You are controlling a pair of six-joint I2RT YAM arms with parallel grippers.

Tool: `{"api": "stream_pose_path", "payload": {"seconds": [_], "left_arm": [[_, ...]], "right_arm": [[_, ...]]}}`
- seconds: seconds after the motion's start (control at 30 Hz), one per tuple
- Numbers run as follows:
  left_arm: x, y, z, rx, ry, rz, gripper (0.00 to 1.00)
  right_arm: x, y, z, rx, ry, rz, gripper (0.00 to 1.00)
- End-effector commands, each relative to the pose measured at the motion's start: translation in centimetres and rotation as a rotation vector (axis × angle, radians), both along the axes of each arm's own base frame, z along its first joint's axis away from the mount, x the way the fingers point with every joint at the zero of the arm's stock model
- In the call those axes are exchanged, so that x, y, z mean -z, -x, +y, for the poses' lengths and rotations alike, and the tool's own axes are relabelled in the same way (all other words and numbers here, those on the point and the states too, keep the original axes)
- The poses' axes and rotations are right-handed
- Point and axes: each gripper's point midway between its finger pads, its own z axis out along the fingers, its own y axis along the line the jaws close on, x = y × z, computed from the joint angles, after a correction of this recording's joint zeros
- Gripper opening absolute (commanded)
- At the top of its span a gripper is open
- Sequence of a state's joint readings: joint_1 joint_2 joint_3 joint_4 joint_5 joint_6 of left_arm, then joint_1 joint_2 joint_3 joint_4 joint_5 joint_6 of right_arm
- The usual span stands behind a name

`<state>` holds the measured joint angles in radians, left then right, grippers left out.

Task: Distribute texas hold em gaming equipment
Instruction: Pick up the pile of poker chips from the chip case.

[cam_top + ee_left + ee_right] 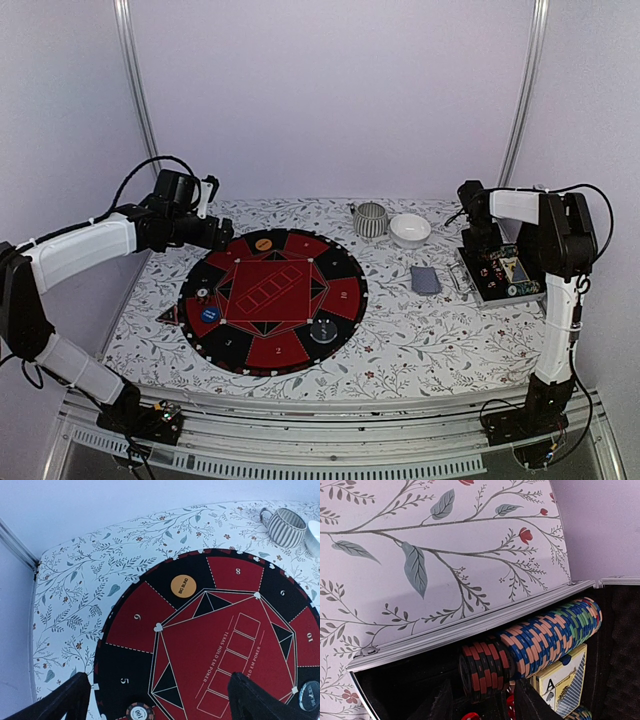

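Soft, even light — mild haze

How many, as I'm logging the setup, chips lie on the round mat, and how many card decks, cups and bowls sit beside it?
Chips: 4 (orange chip, blue chip, small black chip, large black chip)
Card deck: 1
Cup: 1
Bowl: 1
Total: 7

Round red-and-black mat (275, 300) on floral tablecloth (420, 340); behind, ribbed grey cup (370, 220) beside white bowl (410, 230), perhaps touching.
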<state>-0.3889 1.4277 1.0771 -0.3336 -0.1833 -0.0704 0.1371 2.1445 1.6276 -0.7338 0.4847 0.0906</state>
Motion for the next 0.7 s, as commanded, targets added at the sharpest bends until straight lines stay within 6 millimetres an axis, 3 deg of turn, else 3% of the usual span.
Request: {"api": "stream_pose_path", "payload": {"seconds": [0.0,0.43,0.67], "left_arm": [[0.4,-0.3,0.2,0.008,-0.005,0.011,0.98],[0.9,-0.2,0.2,0.01,-0.008,0.028,0.98],[0.9,-0.2,0.1,0.011,-0.008,0.028,0.98]], "right_arm": [[0.5,-0.2,0.4,0.002,-0.02,-0.002,0.43],[2.3,-0.3,0.4,-0.003,-0.08,0.01,0.4],[2.9,-0.5,-1.2,0.022,-0.086,0.002,0.39]]}}
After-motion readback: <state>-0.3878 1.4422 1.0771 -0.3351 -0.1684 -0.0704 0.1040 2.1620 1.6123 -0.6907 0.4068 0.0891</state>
